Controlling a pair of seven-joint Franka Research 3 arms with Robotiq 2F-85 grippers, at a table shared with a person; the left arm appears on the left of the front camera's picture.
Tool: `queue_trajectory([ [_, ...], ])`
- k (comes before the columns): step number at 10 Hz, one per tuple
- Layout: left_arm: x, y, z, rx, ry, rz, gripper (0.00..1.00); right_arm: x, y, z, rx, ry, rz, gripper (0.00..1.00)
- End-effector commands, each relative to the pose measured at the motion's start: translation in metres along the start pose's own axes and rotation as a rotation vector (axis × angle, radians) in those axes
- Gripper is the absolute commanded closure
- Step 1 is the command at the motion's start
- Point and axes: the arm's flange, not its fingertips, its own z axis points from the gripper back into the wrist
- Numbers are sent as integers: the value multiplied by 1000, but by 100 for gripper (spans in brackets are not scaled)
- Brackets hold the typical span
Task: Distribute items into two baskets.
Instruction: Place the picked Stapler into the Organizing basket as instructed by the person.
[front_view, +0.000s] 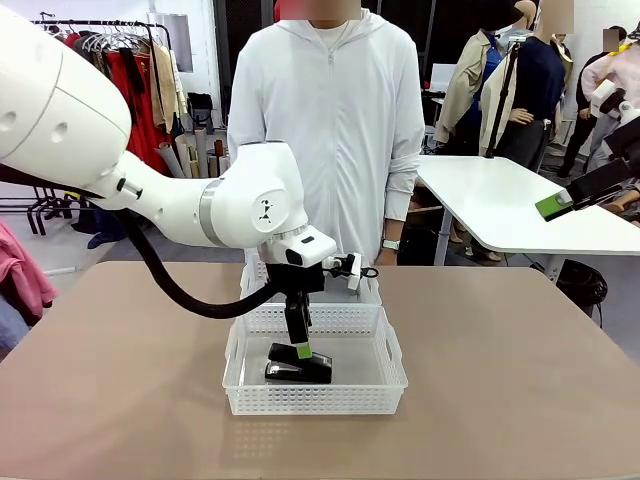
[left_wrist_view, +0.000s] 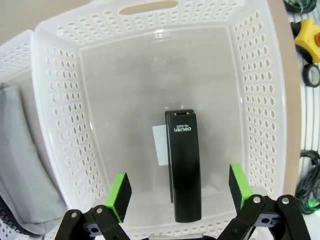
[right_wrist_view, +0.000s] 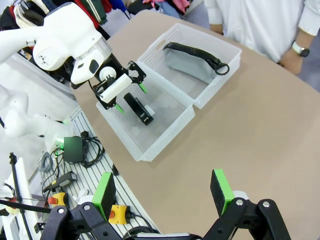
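The left tool (left_wrist_view: 176, 192) hangs inside the near basket (front_view: 390, 352), its two green-padded fingers (left_wrist_view: 119, 194) spread apart on either side of the black stapler (left_wrist_view: 183, 167) without touching it. The stapler lies flat on the basket floor, long and narrow, matte black, with small white lettering near one end; it partly covers a small white label (left_wrist_view: 161, 145) on the basket's bottom. From the front, the stapler (front_view: 298, 368) sits left of the basket's middle, directly under the left tool (front_view: 300, 350).

The near basket is white, rectangular, with lattice-pierced walls and a cut-out handle (left_wrist_view: 148, 7) in its end wall. It stands near the middle of the worktop (front_view: 520, 400), toward the robot's edge. A matching far basket (right_wrist_view: 220, 47) touches it on the side toward the person and holds a grey soft pouch (right_wrist_view: 187, 67) with a black braided handle (right_wrist_view: 200, 55) lying along its top.

The right tool (right_wrist_view: 165, 192) hovers high above the worktop's right part, its fingers wide apart and holding nothing.
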Motion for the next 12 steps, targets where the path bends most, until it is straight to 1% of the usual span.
queue_trajectory([
  [1, -1, 1, -2, 6, 8, -9, 0, 0, 0, 0, -4, -3, 0, 0],
  [12, -1, 1, -2, 6, 8, -9, 0, 0, 0, 0, -4, -3, 0, 0],
])
